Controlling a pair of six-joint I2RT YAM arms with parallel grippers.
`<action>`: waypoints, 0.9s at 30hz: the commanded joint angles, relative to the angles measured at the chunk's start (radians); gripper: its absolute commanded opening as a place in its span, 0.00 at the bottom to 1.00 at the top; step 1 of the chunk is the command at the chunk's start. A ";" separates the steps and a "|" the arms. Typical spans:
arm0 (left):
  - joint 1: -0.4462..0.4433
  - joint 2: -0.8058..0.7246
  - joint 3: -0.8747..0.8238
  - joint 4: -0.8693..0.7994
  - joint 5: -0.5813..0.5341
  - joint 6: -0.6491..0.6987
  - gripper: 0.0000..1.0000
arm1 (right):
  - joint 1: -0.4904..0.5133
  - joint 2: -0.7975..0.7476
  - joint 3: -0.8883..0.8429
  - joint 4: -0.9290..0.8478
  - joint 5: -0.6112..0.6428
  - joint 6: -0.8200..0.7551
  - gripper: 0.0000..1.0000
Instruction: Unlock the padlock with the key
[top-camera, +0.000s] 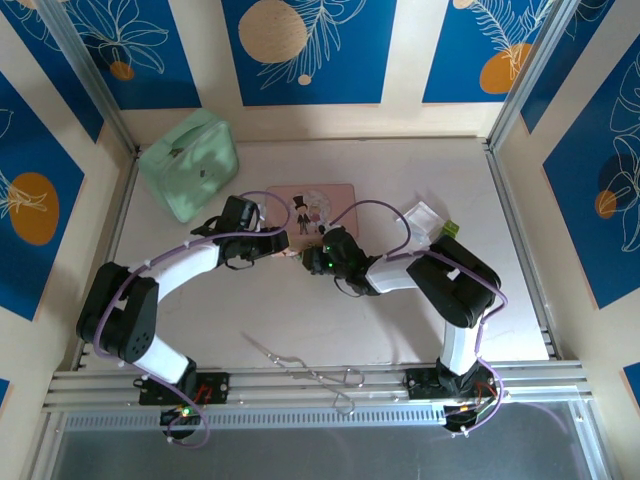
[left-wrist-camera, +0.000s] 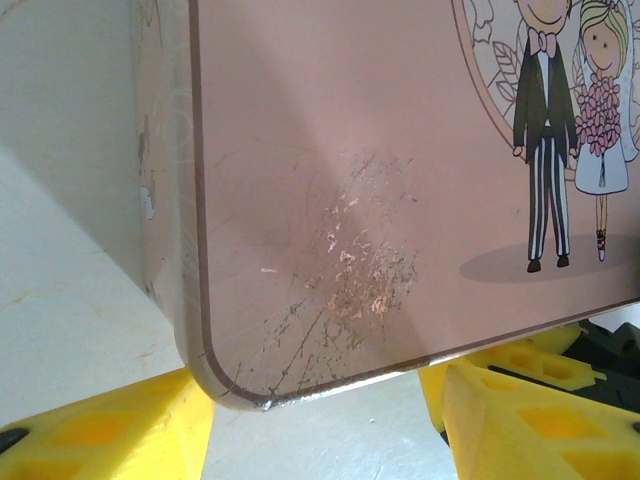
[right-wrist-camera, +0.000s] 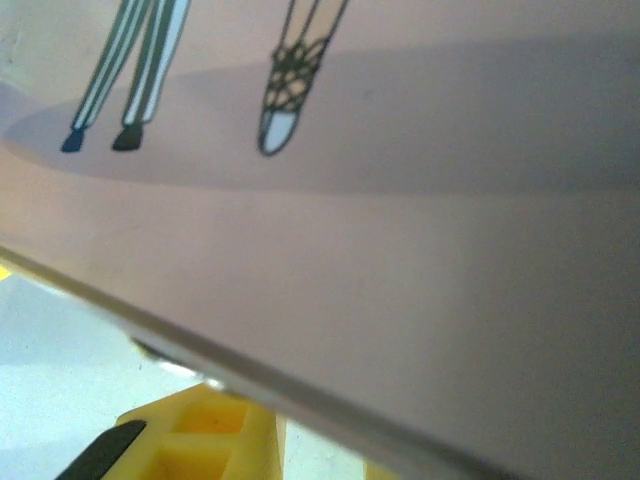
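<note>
The tabletop (top-camera: 300, 320) carries two arms, both folded inward toward its middle. The left arm (top-camera: 150, 285) rises from the near left corner to a raised elbow, and its forearm runs right and toward the far edge. The right arm (top-camera: 455, 290) climbs from the near right corner, bends at the elbow and reaches left. A mint green bag (top-camera: 190, 165) lies in the far left corner. A pink tin (top-camera: 310, 205) with a bride-and-groom picture lies flat around the middle, nearer the far edge. A clear packet (top-camera: 425, 220) sits just right of it. A thin wire tool (top-camera: 300, 362) lies by the near edge. The left gripper (top-camera: 275, 243) is at the tin's near left corner with its yellow fingers (left-wrist-camera: 100, 430) part shut, clasping it. The right gripper (top-camera: 318, 258) is at the tin's near edge, and its jaws stand part open. The padlock I cannot make out for certain. A small silvery speck (right-wrist-camera: 208, 380) under the tin's near edge is too blurred to name.
</note>
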 joint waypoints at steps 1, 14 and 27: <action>0.008 -0.010 0.003 0.003 0.026 -0.008 0.62 | 0.027 0.006 -0.008 -0.077 -0.020 0.026 0.23; 0.005 -0.011 -0.013 0.015 0.023 -0.011 0.62 | 0.017 0.000 0.019 -0.207 0.006 0.147 0.11; 0.001 -0.033 -0.040 0.032 0.029 -0.026 0.61 | -0.014 -0.049 0.014 -0.411 -0.059 0.288 0.07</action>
